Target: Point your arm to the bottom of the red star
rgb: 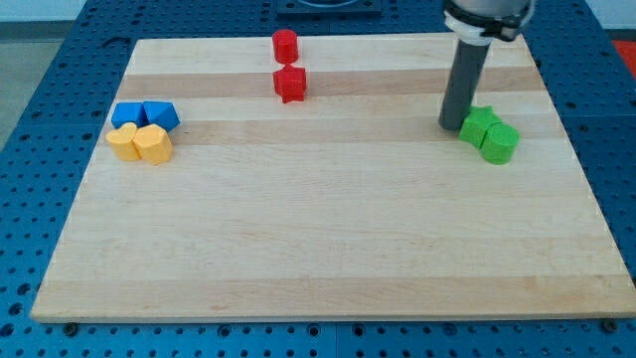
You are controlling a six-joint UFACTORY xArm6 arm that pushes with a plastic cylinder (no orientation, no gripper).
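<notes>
Leftmost, at the frame's middle left, four blocks cluster on the wooden desk (328,259): a blue block (127,113) touching a second blue block (161,114), and just below them a yellow block (123,141) touching a second yellow block (153,144). At upper centre, a red cylinder (285,45) stands just above the red star (290,85), a narrow gap between them. At upper right, the dark rod descends so that my tip (453,124) rests just beside the left edge of a green block (478,125), which touches a green cylinder (500,143). My tip lies well to the right of the red star. No pincer is fitted, so none is spread or pressed together
</notes>
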